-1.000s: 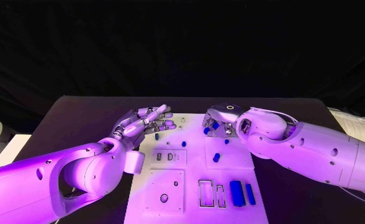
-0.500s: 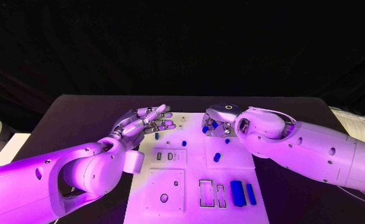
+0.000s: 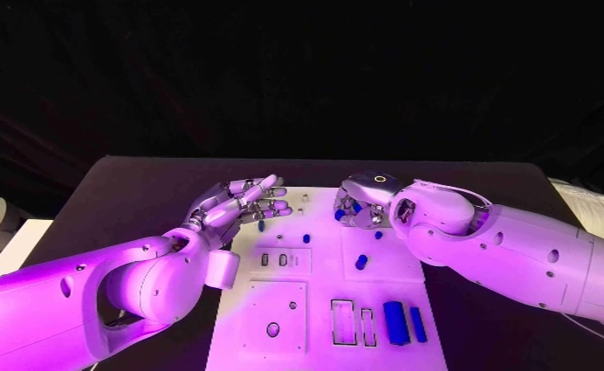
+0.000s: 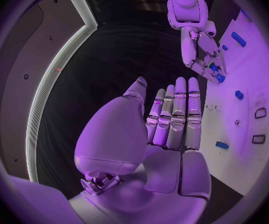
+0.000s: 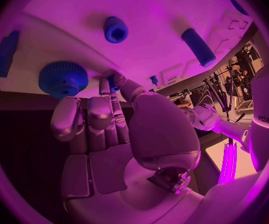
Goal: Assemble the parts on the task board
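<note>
Since the earlier picture the right hand [image 3: 359,205] has shifted slightly, fingers curled at a blue gear [image 5: 62,78]; whether it grips cannot be told. One task board [image 3: 330,297] lies under both hands. The left hand [image 3: 239,203] hovers flat, holding nothing. Two blue bars [image 3: 403,322] lie nearer the robot.

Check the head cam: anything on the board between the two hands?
Between the left hand and right hand, the far strip of the task board holds a couple of small silver pegs in the head view. The nearest small blue part sits nearer the robot.
</note>
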